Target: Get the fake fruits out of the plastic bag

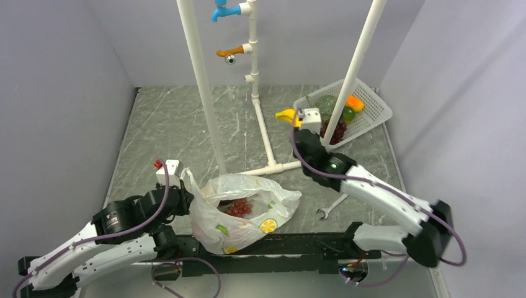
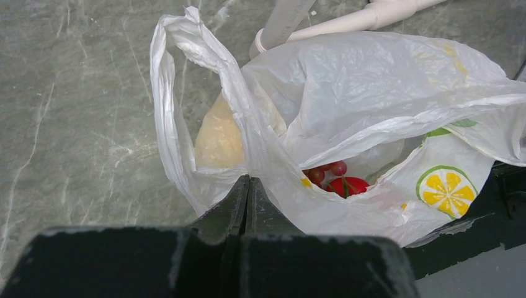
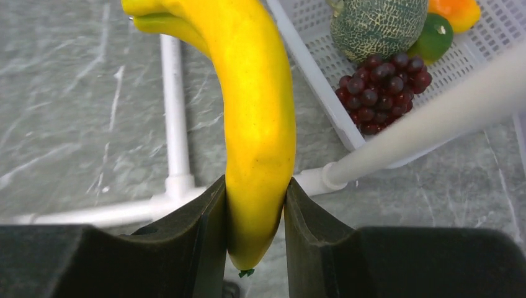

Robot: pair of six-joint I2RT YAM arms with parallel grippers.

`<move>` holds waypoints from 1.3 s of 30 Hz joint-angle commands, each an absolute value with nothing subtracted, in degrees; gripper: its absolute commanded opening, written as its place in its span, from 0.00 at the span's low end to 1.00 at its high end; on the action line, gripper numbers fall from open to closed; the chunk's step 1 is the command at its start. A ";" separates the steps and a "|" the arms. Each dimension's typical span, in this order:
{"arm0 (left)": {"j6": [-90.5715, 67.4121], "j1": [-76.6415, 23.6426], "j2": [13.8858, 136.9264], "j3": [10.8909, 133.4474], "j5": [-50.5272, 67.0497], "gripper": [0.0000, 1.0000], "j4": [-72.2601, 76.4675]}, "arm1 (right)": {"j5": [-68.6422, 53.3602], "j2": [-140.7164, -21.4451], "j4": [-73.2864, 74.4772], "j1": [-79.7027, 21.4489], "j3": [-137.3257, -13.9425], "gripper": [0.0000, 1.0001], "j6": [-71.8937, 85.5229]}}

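The plastic bag (image 1: 248, 217) lies open at the near middle of the table. Inside it I see a light red grape bunch (image 1: 239, 207), also in the left wrist view (image 2: 329, 171) beside a red apple (image 2: 348, 185). A yellow-orange round fruit (image 2: 217, 139) shows through the bag's film (image 2: 347, 93). My left gripper (image 1: 182, 186) is shut on the bag's left edge (image 2: 248, 186), holding it up. My right gripper (image 1: 299, 121) is shut on the yellow banana (image 1: 287, 115) and holds it above the table just left of the basket; in the right wrist view the banana (image 3: 257, 124) sits between the fingers (image 3: 255, 205).
A white basket (image 1: 372, 115) at the back right holds a green netted melon (image 3: 378, 25), dark purple grapes (image 3: 381, 84), an orange fruit (image 1: 355, 102) and a green one (image 1: 348, 114). A white pipe frame (image 1: 205, 81) stands mid-table. A wrench (image 1: 330, 207) lies right of the bag.
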State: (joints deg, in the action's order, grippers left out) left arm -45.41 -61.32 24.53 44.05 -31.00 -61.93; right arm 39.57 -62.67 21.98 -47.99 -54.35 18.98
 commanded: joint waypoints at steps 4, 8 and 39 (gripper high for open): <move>-44.43 -61.66 21.71 43.68 -30.35 0.00 -59.69 | 52.75 -84.03 22.33 -43.59 -70.65 0.00 27.28; -45.12 -62.15 21.44 43.51 -30.90 0.00 -59.92 | 58.17 -95.17 27.44 -39.19 -82.26 0.00 31.05; -44.47 -63.57 19.63 43.59 -30.69 0.00 -59.59 | 40.98 -35.35 -12.05 -37.36 -37.51 0.00 14.15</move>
